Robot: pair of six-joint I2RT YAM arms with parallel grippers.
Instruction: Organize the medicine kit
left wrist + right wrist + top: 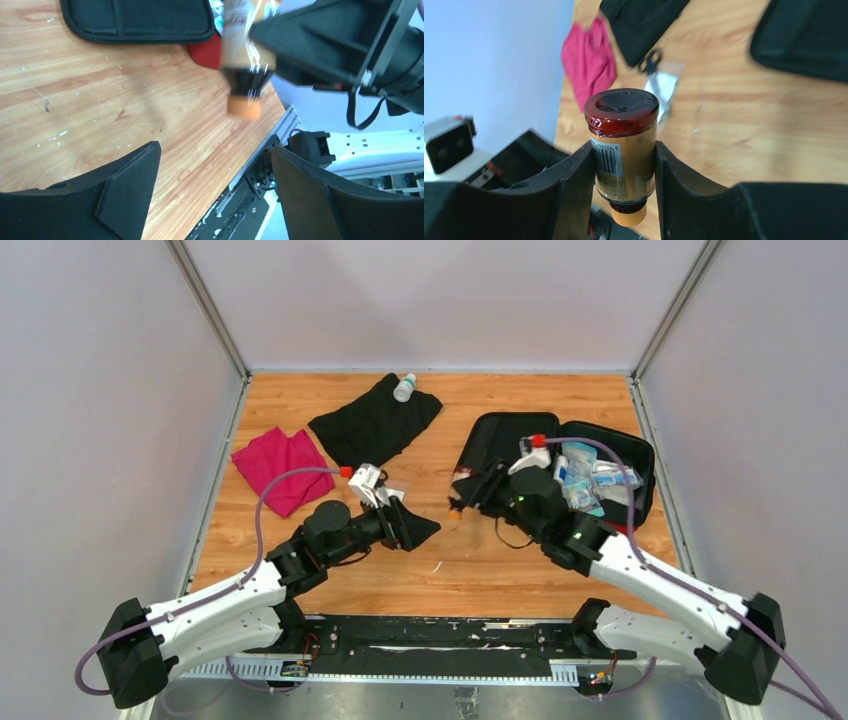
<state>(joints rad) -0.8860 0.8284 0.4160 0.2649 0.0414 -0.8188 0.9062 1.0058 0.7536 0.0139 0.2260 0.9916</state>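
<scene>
**Kit open at far right, right pincer carrying a brown bottle**

The medicine kit (648,465) lies unzipped and flat on the far right part of the worktop (520,570). Its black-lined lid is folded out to the left and the red outside shows only at the edges. The right-hand half holds a pile of pale blue and white packets (590,475); what they are can't be read.

The right pincer (623,165) is over the worktop just beside the lid's near left corner. It is closed on a brown bottle (621,107), fingers pressed on both sides of the label. The bottle has a barcode label, a dark red base facing the wrist camera and an orange cap pointing away. It is off the wood and touches nothing but the fingers.

The left pincer (215,155) is near the middle of the worktop and points toward the bottle. Its jaws are wide and nothing is between them. It is close to the bottle's cap but apart from it.

Behind the left arm there are scissors (651,61) and a clear plastic bag (663,90), lying together on the wood. Farther back a black cloth (375,420) is spread out, with a small white bottle (404,388) lying at its far edge. A magenta cloth (278,465) is crumpled at the left, just beside the black one.
</scene>
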